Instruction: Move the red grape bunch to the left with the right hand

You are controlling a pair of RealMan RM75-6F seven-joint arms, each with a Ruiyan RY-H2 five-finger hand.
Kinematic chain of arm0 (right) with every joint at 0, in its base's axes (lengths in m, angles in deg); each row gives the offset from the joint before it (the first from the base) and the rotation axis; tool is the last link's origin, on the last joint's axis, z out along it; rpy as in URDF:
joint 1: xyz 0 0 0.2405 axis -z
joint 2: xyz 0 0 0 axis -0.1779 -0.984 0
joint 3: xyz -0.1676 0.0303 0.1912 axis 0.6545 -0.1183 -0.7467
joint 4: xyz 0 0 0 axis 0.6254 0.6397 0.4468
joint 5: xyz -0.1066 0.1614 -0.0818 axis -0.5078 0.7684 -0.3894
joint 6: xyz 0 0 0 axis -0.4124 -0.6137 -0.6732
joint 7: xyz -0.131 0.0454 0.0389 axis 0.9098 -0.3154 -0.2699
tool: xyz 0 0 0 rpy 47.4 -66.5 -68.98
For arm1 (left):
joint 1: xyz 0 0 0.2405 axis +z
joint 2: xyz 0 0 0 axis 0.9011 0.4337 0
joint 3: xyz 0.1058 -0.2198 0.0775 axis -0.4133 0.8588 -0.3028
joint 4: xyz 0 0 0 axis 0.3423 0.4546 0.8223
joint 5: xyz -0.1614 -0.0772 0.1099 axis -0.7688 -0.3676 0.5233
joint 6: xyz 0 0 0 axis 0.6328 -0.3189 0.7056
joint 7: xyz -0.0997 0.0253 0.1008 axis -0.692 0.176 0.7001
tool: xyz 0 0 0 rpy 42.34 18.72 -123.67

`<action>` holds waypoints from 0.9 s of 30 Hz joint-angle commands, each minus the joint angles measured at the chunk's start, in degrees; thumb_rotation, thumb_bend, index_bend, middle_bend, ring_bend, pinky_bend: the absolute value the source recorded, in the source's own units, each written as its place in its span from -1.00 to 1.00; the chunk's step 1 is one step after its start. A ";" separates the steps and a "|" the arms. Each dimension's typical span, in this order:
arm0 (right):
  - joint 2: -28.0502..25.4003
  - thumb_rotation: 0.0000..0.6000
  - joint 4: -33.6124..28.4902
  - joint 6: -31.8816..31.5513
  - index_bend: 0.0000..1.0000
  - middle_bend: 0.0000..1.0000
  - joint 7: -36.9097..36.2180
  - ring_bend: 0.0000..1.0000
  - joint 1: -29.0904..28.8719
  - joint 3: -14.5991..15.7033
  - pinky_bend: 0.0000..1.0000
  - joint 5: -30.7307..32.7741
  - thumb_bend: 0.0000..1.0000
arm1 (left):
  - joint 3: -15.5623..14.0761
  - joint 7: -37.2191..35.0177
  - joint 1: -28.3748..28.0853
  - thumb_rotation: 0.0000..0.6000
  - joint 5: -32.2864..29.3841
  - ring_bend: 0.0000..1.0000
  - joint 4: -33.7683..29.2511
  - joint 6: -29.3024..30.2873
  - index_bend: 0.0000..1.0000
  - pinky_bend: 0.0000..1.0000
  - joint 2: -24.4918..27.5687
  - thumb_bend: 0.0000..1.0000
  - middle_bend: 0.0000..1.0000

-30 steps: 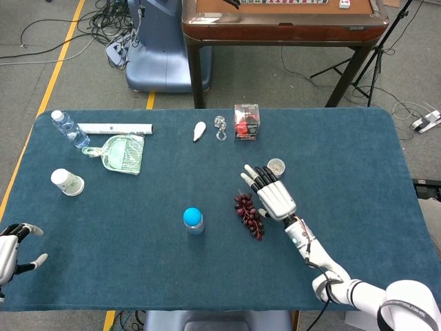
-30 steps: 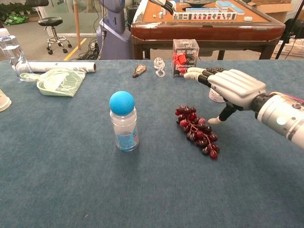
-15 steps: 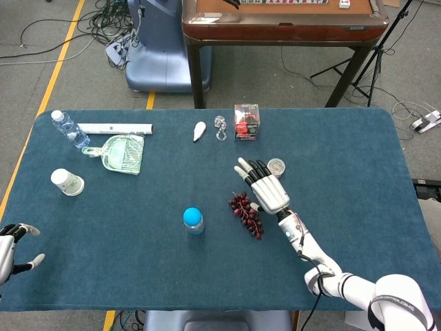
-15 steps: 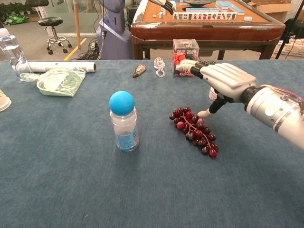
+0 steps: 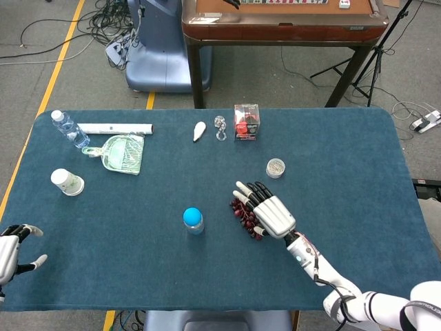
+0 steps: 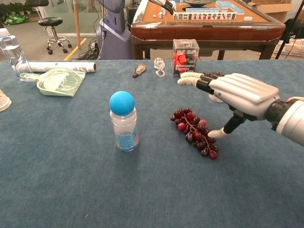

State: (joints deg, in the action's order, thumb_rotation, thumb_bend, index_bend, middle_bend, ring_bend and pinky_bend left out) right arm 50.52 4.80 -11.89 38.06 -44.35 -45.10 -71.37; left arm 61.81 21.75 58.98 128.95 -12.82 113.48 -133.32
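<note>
Blue-felt worktop [image 5: 358, 165] over grey floor; grapes [image 6: 194, 131] just left of right robot hand [image 6: 240, 92], fingers spread, thumb at them.

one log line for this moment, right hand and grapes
right hand: open, thumb at bunch's right edge | red grape bunch: on table, right of blue-capped bottle | left hand: idle

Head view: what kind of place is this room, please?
Probably a robot lab or test workshop: loose cables lie on the grey floor, yellow tape marks it, and a blue-covered table holds mixed small props. A mahjong table stands behind.
</note>
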 commanded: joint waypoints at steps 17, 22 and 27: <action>2.59 1.00 4.16 2.31 -1.00 -1.00 1.96 -1.00 -0.13 0.29 -0.83 0.83 -1.00 | -0.01 0.41 -0.08 1.00 -0.57 -0.39 -0.20 -0.46 -0.13 -0.07 -0.04 -0.63 -0.21; 4.91 1.00 7.53 3.82 -1.00 -1.00 2.12 -1.00 -1.51 -1.66 -0.83 2.57 -1.00 | 0.07 -0.16 0.01 1.00 -0.51 -0.40 -0.19 -0.26 -0.13 -0.07 0.15 -0.63 -0.21; 7.82 1.00 12.33 5.99 -1.00 -1.00 1.63 -1.00 -3.65 -4.13 -0.83 4.79 -1.00 | 0.04 -0.32 0.07 1.00 -0.50 -0.39 -0.30 -0.24 -0.13 -0.07 0.30 -0.63 -0.21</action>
State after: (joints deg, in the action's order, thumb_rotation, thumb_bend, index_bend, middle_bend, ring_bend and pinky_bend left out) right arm 57.19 15.62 -6.78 39.92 -47.09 -48.25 -67.49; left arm 61.85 21.43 59.04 128.45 -13.12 113.24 -133.02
